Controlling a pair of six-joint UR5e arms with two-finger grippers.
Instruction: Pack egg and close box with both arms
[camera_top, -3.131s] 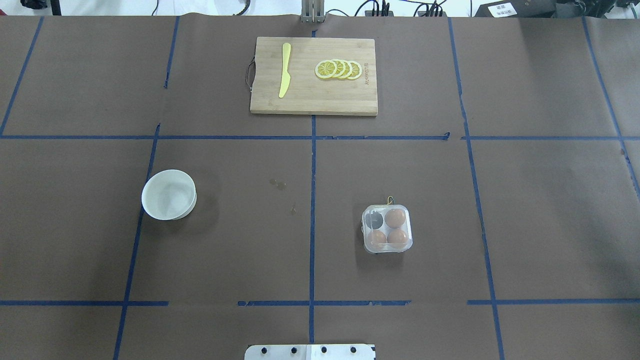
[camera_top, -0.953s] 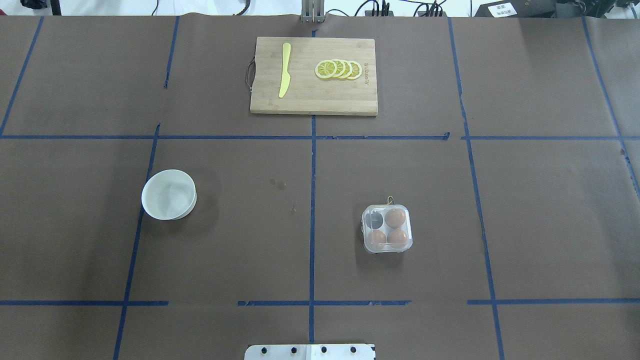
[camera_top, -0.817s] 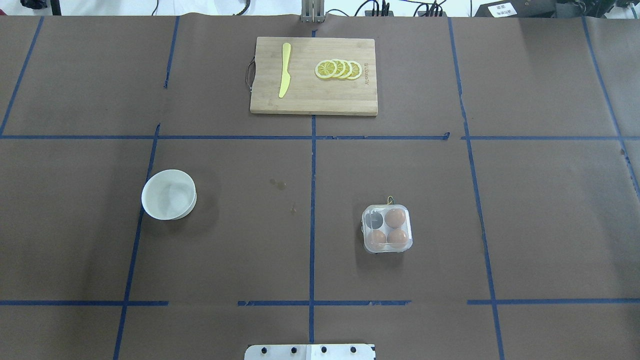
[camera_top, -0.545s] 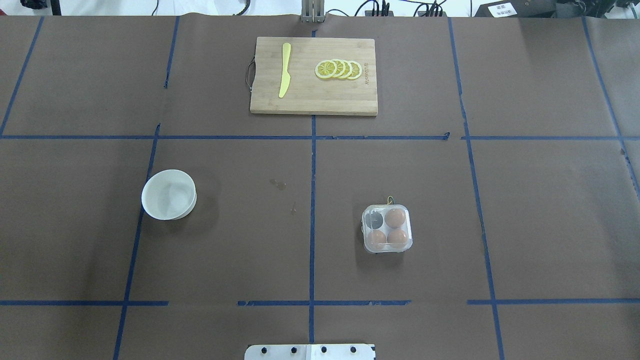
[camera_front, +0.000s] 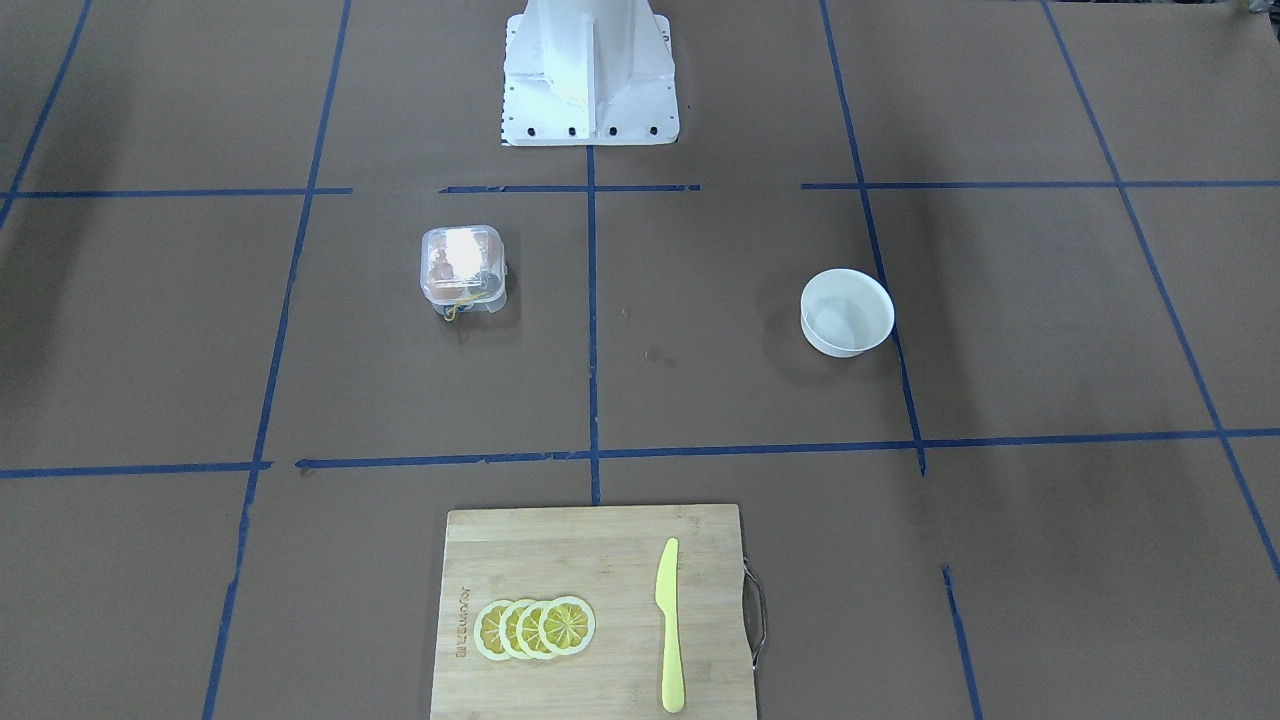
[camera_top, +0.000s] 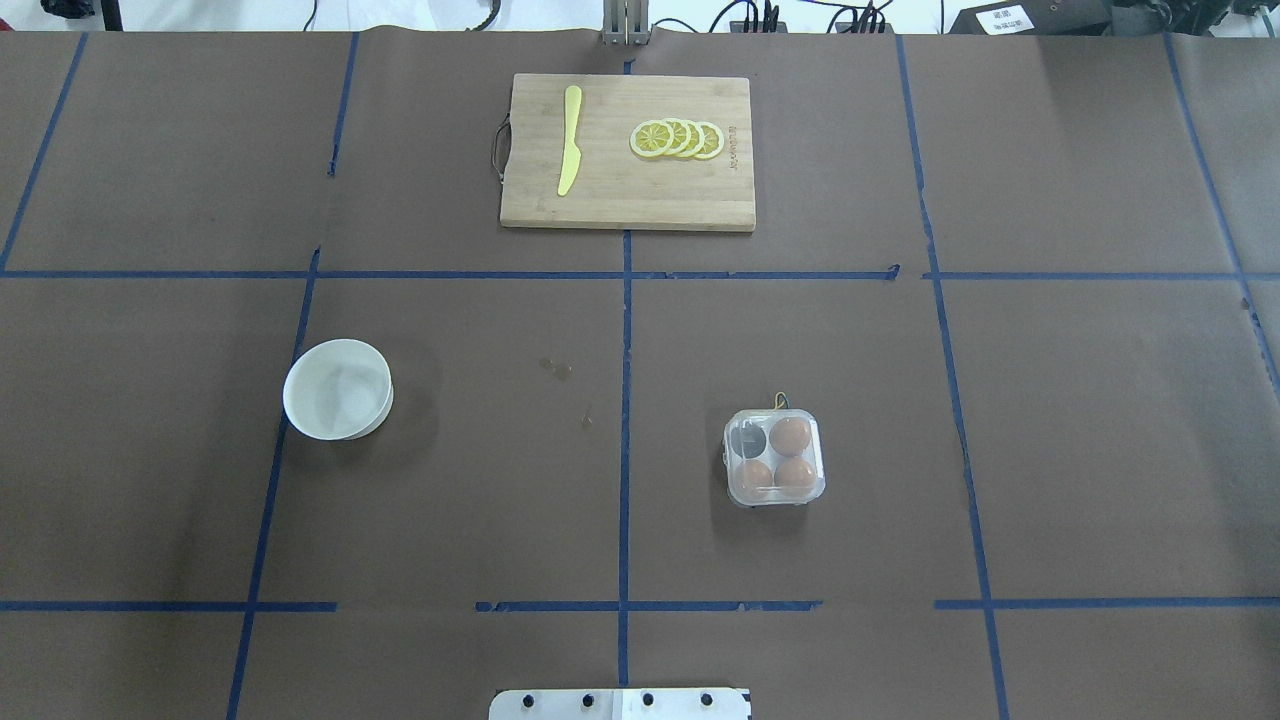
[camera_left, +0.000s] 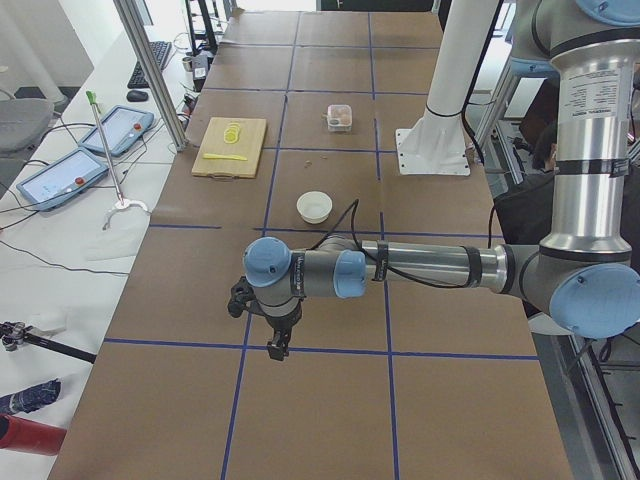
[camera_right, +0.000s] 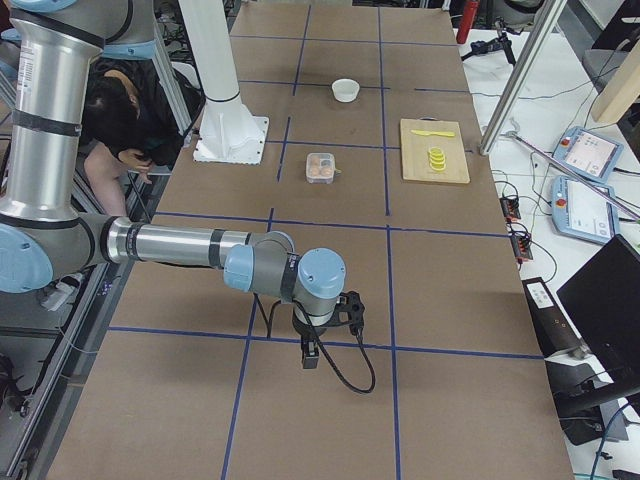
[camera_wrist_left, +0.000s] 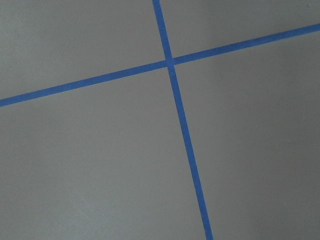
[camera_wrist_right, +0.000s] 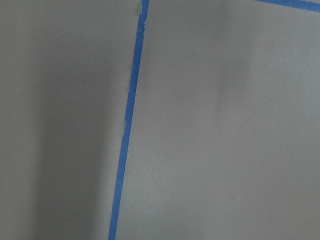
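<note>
Three brown eggs (camera_top: 790, 436) fill three of the four cups of one clear box (camera_top: 776, 499); the far-left cup shows dark. The box stands on the table (camera_top: 500, 480) just right of the centre tape line, near my base (camera_top: 620, 703). It is close to square, so I see no long axis, and its yellow string (camera_top: 779, 400) points away from me. One white bowl (camera_top: 338, 389) sits well apart on my left. One cutting board (camera_top: 600, 205) beyond carries one yellow knife (camera_top: 569, 140) and four lemon slices (camera_top: 677, 138). My left arm (camera_left: 430, 265) and right arm (camera_right: 170, 243) stretch level and low toward the table's ends, wrists turned down. Whether my left end effector (camera_left: 275, 347) or right end effector (camera_right: 310, 357) is open or closed, I cannot tell.
</note>
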